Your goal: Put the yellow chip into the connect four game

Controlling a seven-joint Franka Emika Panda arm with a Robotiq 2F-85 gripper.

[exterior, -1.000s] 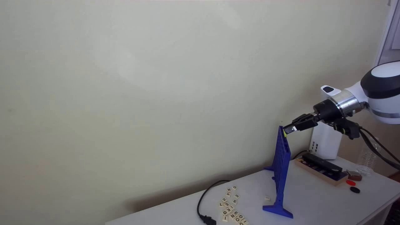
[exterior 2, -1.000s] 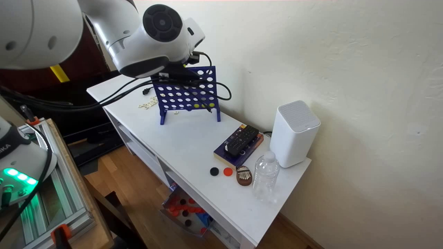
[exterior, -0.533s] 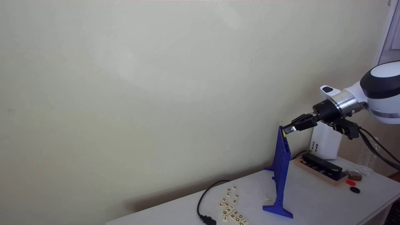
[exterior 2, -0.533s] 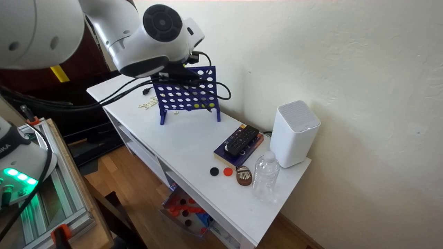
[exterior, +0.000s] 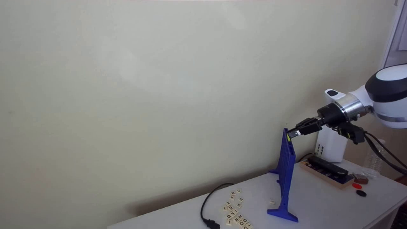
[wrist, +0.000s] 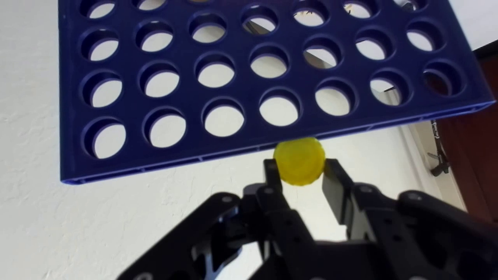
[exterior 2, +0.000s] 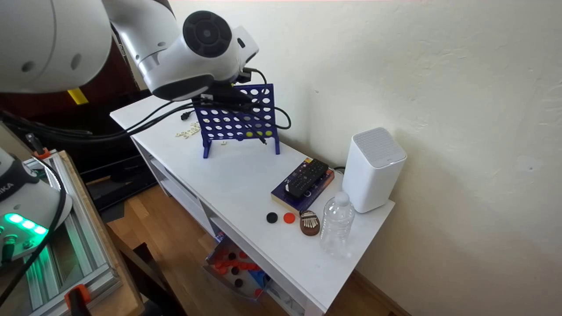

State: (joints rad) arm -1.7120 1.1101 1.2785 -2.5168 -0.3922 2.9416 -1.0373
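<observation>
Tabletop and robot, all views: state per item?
Pincer: closed on the yellow chip
Yellow chip: at the top edge of the connect four game, not fully inserted
Connect four game: upright, other yellow chips in bottom row
Letter tiles: scattered
Power cord: connector end lying loose
Book: closed, flat
Remote control: flat on book
Black chip: flat
Red chip: flat
Kalimba: tines up
Bottle: upright
White tower unit: upright
Base lights: lit green

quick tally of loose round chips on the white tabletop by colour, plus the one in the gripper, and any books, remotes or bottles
Yellow round plastic chip, held in the black gripper: 1
Red round plastic chip: 1
Black round plastic chip: 1
Thick rectangular dark blue book: 1
Long black plastic remote: 1
Clear ridged plastic bottle: 1
Total: 6
</observation>
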